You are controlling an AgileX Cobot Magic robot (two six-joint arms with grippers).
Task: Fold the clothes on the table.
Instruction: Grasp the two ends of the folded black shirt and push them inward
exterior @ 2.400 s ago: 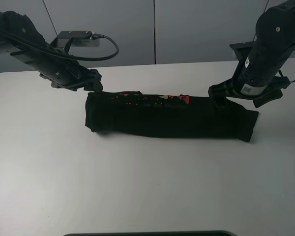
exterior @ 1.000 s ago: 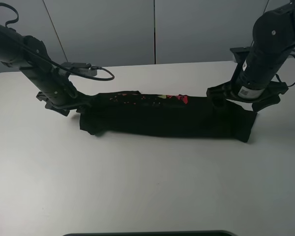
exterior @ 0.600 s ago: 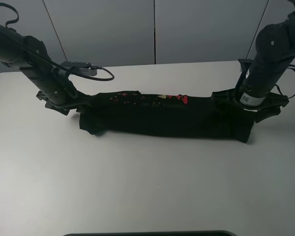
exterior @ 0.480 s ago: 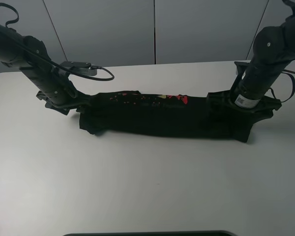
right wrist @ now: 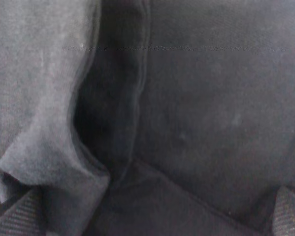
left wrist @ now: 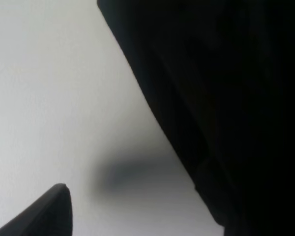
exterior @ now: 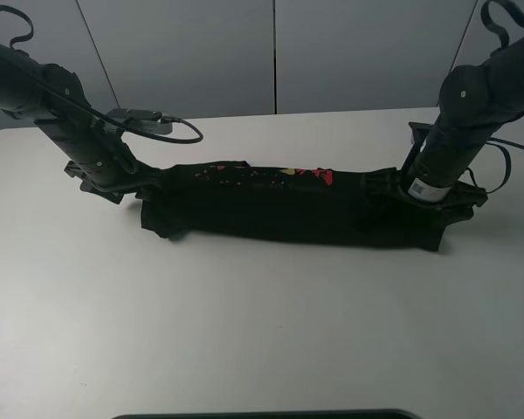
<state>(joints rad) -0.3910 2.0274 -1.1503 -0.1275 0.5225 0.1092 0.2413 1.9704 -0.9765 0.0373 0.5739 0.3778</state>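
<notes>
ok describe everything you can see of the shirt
The shirt is black, soft matte cloth, folded into a long narrow band lying flat across the table. Red and yellow print shows along its far edge. The left hand is open at its left end. The right hand, open too, is down on the right end over a creased fold.

Even, soft overhead light; faint shadow under the clothes (exterior: 288, 209); both wrist views blurred, dark, too close.
</notes>
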